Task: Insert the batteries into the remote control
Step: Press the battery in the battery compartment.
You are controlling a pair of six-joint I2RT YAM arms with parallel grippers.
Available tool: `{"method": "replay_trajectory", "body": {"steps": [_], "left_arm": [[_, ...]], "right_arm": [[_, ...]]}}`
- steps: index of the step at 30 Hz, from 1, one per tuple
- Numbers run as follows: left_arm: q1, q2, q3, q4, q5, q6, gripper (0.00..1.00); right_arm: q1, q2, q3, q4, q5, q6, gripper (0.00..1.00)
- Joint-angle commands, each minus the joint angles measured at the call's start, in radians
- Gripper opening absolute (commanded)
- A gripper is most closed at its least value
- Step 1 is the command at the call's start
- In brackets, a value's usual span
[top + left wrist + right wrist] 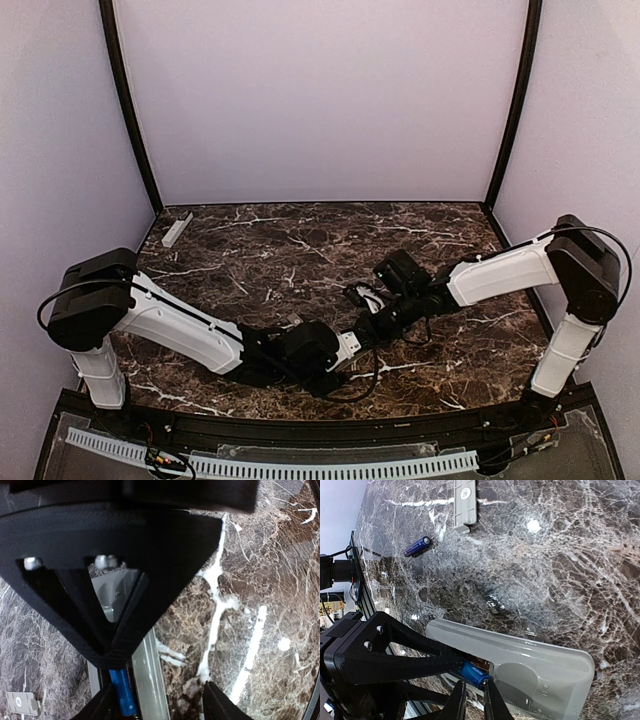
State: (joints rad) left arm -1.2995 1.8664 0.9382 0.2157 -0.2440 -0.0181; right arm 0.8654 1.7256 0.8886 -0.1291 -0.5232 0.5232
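Overhead view of a dark marble table (300, 250) with white veins. Two white-and-black robot arms reach in from the near edge and meet at the centre front.

In the far left corner a pale bar (177, 228) lies alone, well apart from everything else. The left arm stretches low toward the middle. In its wrist view the left gripper (158, 707) shows two dark fingertips standing wide apart, one on either side of the remote control (545, 672). Whether they press on its edges cannot be told.

The remote lies at the centre front of the table with its battery bay facing up and uncovered. One blue battery (473, 674) lies in that bay, partly hidden under black gripper parts. Beyond the remote a small grey panel (465, 502) lies flat on the marble. A second battery (417, 546) lies loose near the panel, apart from the remote.

The right arm reaches in from the right side, and the right gripper (475, 692) points down at the bay. Its fingertips are slightly parted with a slim gap and pinch nothing. The tips sit just beside the end of the battery in the bay.
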Motion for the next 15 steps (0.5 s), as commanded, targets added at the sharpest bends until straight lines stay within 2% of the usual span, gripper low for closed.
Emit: {"method": "replay_trajectory", "body": {"steps": [1,15], "left_arm": [[0.000,0.010,-0.008,-0.035,0.018,0.004,0.59],[0.000,0.014,-0.004,-0.037,0.024,0.011,0.57]], "right_arm": [[-0.004,-0.006,0.022,-0.025,0.024,-0.018,0.13],[-0.003,0.001,0.040,-0.024,0.032,-0.017,0.16]]}}
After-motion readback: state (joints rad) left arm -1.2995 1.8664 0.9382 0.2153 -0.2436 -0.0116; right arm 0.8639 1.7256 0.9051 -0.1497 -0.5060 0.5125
